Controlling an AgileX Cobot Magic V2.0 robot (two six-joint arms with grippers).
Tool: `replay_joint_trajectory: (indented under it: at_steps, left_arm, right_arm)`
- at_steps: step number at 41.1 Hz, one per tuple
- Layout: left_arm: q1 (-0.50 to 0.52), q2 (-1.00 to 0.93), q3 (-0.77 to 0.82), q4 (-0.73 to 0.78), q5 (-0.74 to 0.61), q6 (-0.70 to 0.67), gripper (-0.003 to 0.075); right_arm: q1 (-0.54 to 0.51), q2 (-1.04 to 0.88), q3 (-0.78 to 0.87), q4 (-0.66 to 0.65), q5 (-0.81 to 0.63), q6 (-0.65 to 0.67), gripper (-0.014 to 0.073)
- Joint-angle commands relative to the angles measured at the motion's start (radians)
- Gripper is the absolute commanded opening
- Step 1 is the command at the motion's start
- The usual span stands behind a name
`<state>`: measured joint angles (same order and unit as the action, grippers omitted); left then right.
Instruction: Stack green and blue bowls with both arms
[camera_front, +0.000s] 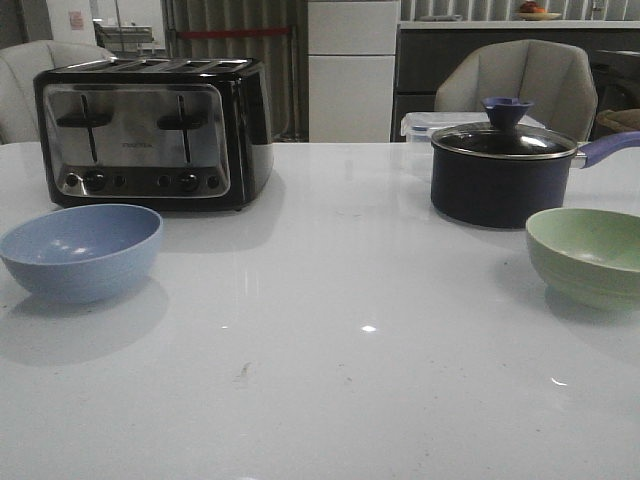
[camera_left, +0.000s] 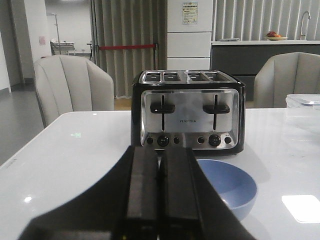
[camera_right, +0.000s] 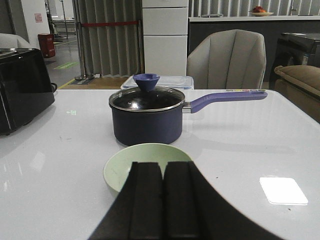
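Observation:
The dusty blue bowl (camera_front: 82, 250) stands upright and empty on the white table at the left, in front of the toaster. It also shows in the left wrist view (camera_left: 231, 187), partly hidden behind my left gripper (camera_left: 159, 152), which is shut and empty, short of the bowl. The pale green bowl (camera_front: 590, 256) stands upright and empty at the right edge, in front of the saucepan. In the right wrist view the green bowl (camera_right: 130, 162) lies just beyond my right gripper (camera_right: 163, 166), which is shut and empty. Neither gripper shows in the front view.
A black and steel toaster (camera_front: 150, 135) stands at the back left. A dark navy lidded saucepan (camera_front: 500, 170) with a purple handle stands at the back right, a clear plastic box (camera_front: 425, 123) behind it. Chairs stand beyond the table.

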<state>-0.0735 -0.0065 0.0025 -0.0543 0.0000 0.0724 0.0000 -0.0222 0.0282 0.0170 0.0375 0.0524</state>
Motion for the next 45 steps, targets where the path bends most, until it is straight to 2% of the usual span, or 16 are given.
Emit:
replay_joint_trajectory:
  at_steps: [1, 4, 10, 14, 24, 33, 37, 45]
  left_arm:
    - [-0.002, -0.020, 0.008, 0.000, -0.106, -0.006, 0.0093]
    - [-0.002, -0.020, 0.008, 0.000, -0.115, -0.006, 0.0093]
    - [-0.004, -0.020, -0.026, -0.008, -0.221, -0.006, 0.0093]
    - [-0.004, -0.016, -0.108, -0.008, -0.202, -0.006, 0.0094]
    - [-0.004, 0.036, -0.414, -0.008, 0.019, -0.006, 0.0093]
    - [-0.004, 0.221, -0.679, -0.008, 0.261, -0.006, 0.0093]
    - [-0.004, 0.307, -0.733, -0.008, 0.371, -0.006, 0.0093]
    - [-0.004, 0.452, -0.728, -0.008, 0.510, -0.006, 0.0093]
  right_arm:
    - [-0.003, -0.007, -0.003, 0.001, -0.097, -0.008, 0.0059]
    - [-0.003, -0.007, -0.005, 0.001, -0.097, -0.008, 0.0059]
    - [-0.003, -0.007, -0.070, 0.001, -0.074, -0.008, 0.0059]
    - [-0.003, -0.007, -0.159, 0.001, -0.021, -0.008, 0.0059]
    - [-0.003, 0.108, -0.448, -0.001, 0.133, -0.008, 0.0059]
    - [-0.003, 0.311, -0.646, -0.001, 0.342, -0.008, 0.0059]
    - [-0.003, 0.396, -0.671, -0.001, 0.406, -0.008, 0.0059]
    - [-0.003, 0.555, -0.670, -0.003, 0.535, -0.008, 0.0059]
